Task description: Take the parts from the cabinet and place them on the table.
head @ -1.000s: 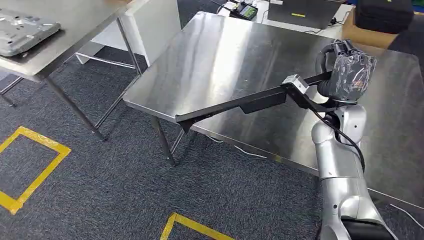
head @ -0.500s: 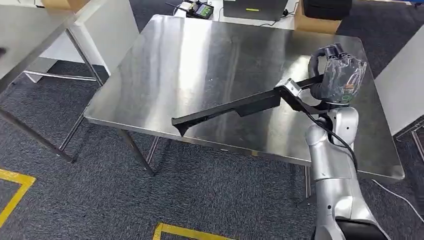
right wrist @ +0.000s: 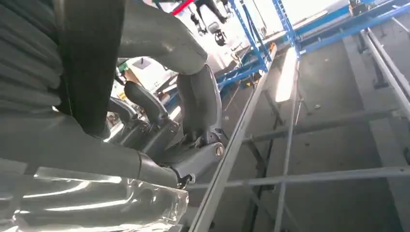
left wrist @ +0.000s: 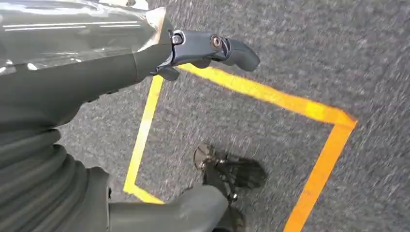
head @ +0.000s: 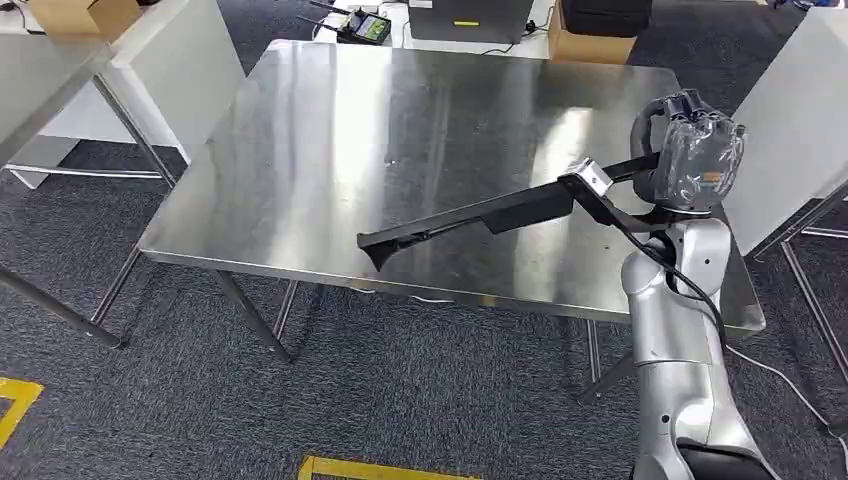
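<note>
Between the earlier pictures and now the whole head view has swung, so the camera is judged to have turned: the surface is now seen nearly square-on and closer to centre, while the part has kept its place relative to the arm. The right hand, wrapped in clear film, is closed on the near end of the part, a long black bar with a pale block at the held end. The bar is carried out level to the robot's left, over the near half of the surface and apparently clear of it, its far tip above the near edge; it is probably held high so that it can be set down flat. In the left wrist view the left hand hangs over carpet marked with yellow tape, nothing is seen in it, and its fingers appear loosely apart. Boxes and a small device lie beyond the far edge.
</note>
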`<state>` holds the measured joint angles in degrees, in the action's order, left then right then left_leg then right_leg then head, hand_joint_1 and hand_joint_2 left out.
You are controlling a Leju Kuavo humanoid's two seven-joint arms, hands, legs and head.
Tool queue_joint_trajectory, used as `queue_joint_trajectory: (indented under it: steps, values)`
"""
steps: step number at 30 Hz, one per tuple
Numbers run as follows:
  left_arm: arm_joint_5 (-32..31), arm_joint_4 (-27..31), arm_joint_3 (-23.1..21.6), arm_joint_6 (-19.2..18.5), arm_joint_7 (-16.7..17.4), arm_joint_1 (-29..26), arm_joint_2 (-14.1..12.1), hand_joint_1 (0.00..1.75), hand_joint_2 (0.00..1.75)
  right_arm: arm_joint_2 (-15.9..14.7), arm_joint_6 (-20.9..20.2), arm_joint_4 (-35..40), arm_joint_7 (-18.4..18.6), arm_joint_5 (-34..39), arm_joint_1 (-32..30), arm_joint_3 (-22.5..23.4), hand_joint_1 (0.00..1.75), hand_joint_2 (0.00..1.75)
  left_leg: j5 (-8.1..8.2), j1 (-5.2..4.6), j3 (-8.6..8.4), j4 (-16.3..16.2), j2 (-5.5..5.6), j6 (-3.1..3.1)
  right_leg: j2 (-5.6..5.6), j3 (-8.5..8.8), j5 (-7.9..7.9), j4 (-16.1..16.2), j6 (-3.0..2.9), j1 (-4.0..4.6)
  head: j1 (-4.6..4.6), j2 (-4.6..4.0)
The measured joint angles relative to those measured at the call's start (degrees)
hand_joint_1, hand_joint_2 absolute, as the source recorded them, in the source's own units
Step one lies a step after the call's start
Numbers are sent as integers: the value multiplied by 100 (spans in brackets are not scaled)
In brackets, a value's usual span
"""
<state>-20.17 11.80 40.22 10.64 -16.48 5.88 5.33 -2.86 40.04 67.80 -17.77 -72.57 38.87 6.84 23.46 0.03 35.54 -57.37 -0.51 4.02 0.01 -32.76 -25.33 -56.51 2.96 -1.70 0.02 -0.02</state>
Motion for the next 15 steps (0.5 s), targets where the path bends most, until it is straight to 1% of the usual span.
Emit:
queue_joint_trajectory:
  steps: [1, 2, 3, 4, 5, 6, 7, 11, 15]
  values:
    - [0, 0, 0, 0, 0, 3, 2, 0, 175, 0, 0, 7, 0, 0, 19, 0, 175, 175, -4, 16, 1, 2, -1, -54, 4, -5, 0, -2, -3, 15, -2, 0]
    - [-4, 0, 0, 0, 0, 9, 6, 0, 175, 2, 0, 7, 0, 0, 38, 0, 175, 175, -12, 18, -2, 7, -1, -71, 6, -6, 2, -2, -10, 24, -7, 0]
    - [-4, 0, 0, 0, 0, 11, 7, 0, 175, 2, 0, 7, 0, 0, 44, 2, 175, 175, -15, 21, -3, 10, -1, -74, 5, -6, 4, -3, -24, 38, -7, 0]
    - [-4, 0, 0, 0, 0, 10, 7, 0, 175, 2, 0, 7, 0, 0, 46, 2, 175, 175, -16, 27, -2, 12, -1, -84, 4, -7, 3, -4, -26, 44, -5, 0]
    - [-4, 0, 0, 2, 0, 8, 7, 0, 175, 2, 0, 7, 0, 0, 45, 4, 175, 175, -22, 32, -2, 13, -1, -109, 4, -9, 2, -5, -28, 50, -4, 0]
    - [-4, 0, 0, 0, 0, 8, 7, 0, 175, 2, 0, 7, 0, 0, 45, 4, 175, 175, -19, 37, -1, 15, -1, -159, 4, -13, 1, -6, -29, 60, -4, 0]
    - [-4, 0, 0, 0, 0, 8, 7, 0, 175, 2, 0, 7, 0, 0, 45, 4, 175, 175, -20, 40, 1, 15, -1, -186, 4, -16, 1, -7, -29, 64, -2, 0]
    - [-7, 0, 0, 0, 0, 8, 7, 0, 175, 4, 0, 7, 19, -48, 47, 4, 175, 175, -20, 19, 5, 15, 0, -188, 1, -21, 1, -7, -29, 72, -2, 0]
    - [-35, 0, 7, -26, -26, 8, 7, 0, 175, -53, 0, -4, 234, -258, 56, 4, 175, 175, -20, -20, 7, 14, 0, -186, 0, -23, 2, -7, -28, 75, -2, 0]
